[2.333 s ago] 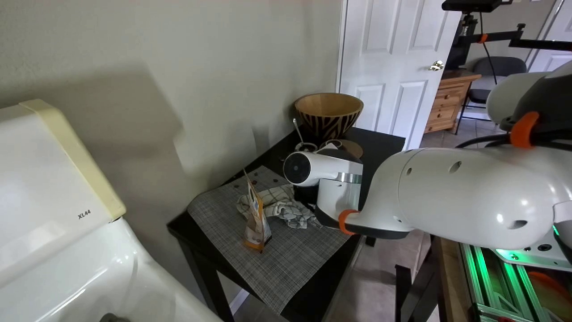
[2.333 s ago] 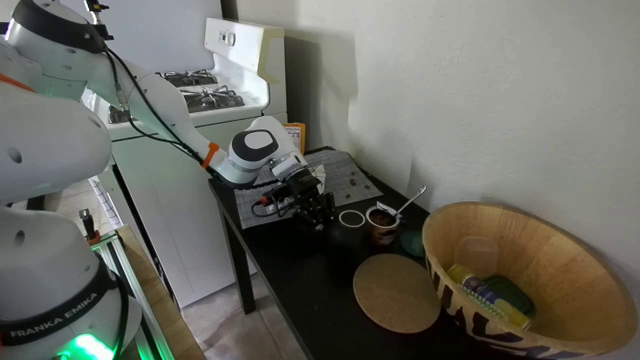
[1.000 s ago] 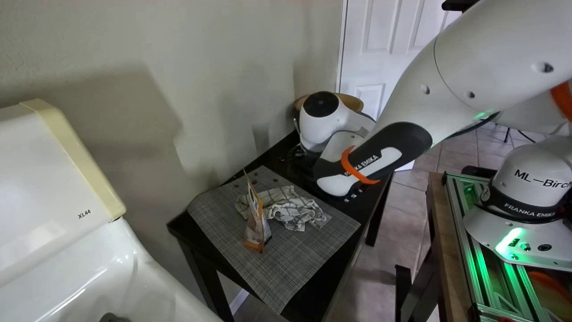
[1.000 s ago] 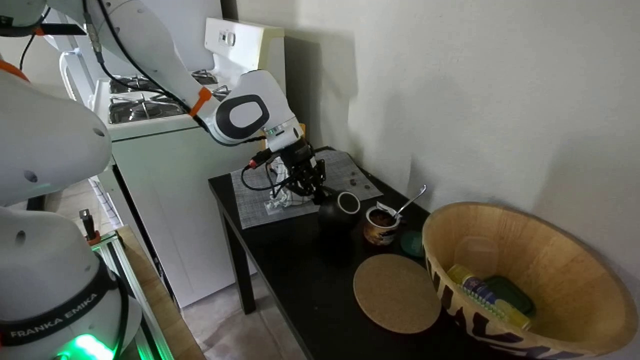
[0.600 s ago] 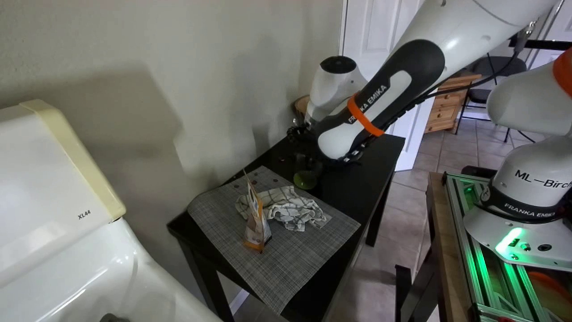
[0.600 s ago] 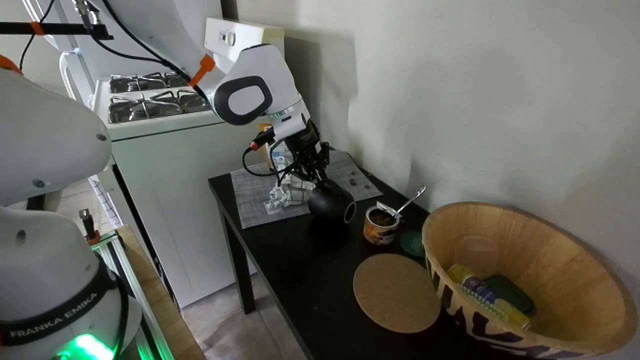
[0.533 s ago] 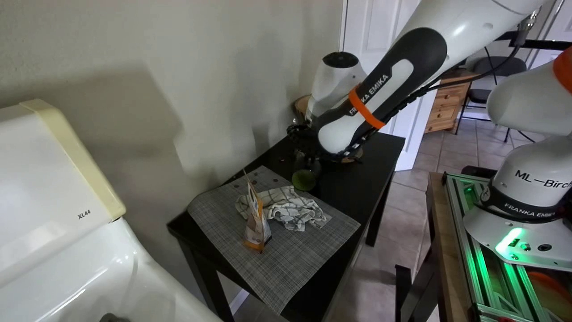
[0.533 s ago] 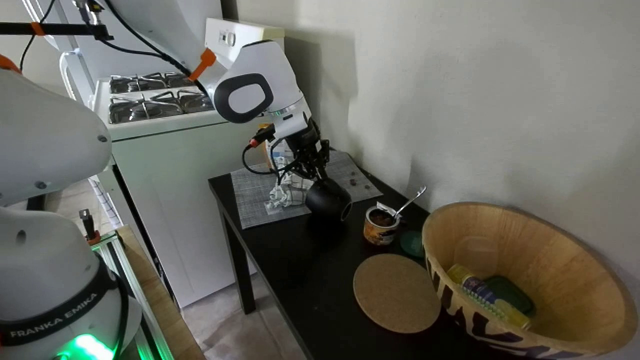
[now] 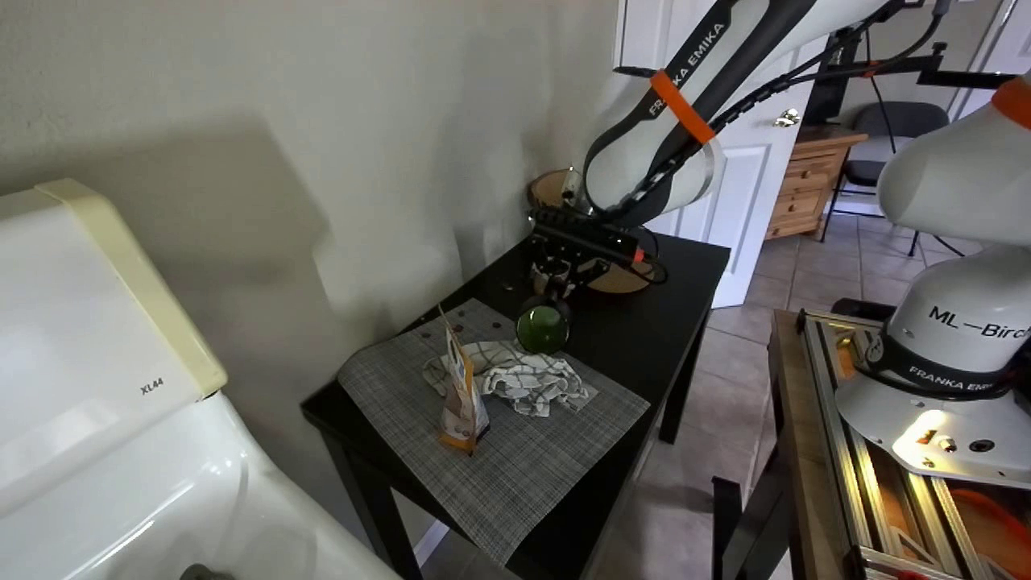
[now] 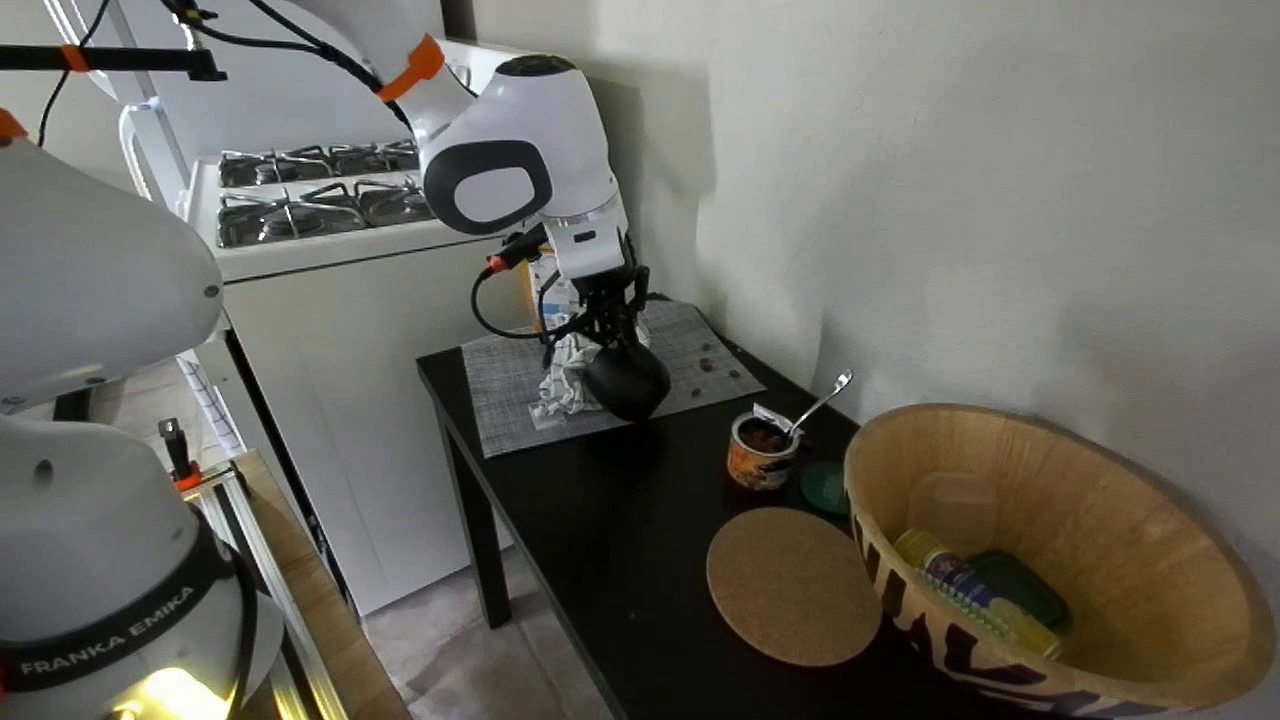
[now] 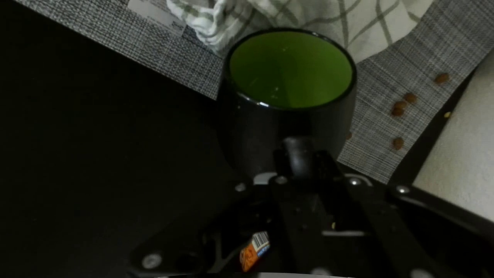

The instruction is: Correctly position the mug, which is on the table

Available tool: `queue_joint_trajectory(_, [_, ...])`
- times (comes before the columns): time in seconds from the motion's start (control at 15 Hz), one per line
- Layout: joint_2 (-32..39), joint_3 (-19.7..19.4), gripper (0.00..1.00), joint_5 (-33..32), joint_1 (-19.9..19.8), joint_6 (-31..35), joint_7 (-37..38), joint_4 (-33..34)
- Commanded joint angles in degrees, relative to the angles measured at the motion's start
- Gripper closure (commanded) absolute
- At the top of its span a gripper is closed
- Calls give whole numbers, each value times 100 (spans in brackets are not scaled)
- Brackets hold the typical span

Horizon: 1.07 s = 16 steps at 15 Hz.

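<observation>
The mug is black outside and green inside. In an exterior view the mug tilts with its open mouth facing the camera. In an exterior view its dark side hangs below my gripper, and it appears raised off the black table. In the wrist view the mug's green inside shows fully, and the handle points back at me. My gripper is shut on this handle, with a finger on each side. The mug's base is hidden.
A grey placemat carries a checked towel and an upright snack bag. A can with a spoon, a green lid, a cork round and a wooden bowl stand along the table. A wall borders it.
The mug stood upside down with its pale base ring up. My gripper has lifted and turned it by the handle, bringing the mouth round and moving it toward the placemat. The base light went green to yellow.
</observation>
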Motion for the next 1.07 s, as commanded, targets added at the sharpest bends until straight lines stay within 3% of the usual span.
queue_joint_trajectory(0.0, [1352, -351, 94, 93, -77, 524, -674, -237])
queue_joint_trajectory(0.2, [2131, -630, 94, 52, -234, 688, -1076, -294])
queue_joint_trajectory(0.27, [2361, -1675, 94, 100, 691, 717, -1206, -288])
queue_joint_trajectory(0.33, [2617, -941, 94, 74, -211, 723, -1290, -284])
queue_joint_trajectory(0.4, [2870, -1130, 94, 89, -161, 730, -1411, -268])
queue_joint_trajectory(0.6, [3534, -1074, 94, 1, -515, 603, -1774, -279])
queue_joint_trajectory(0.67, [3451, -1020, 94, -124, -574, 444, -1899, -296])
queue_joint_trajectory(0.73, [2989, -1174, 78, -29, -363, 447, -1603, -260])
queue_joint_trajectory(0.93, [3265, -1164, 78, -41, -436, 446, -1836, -270])
queue_joint_trajectory(1.0, [3275, -1154, 94, -42, -436, 446, -1839, -271])
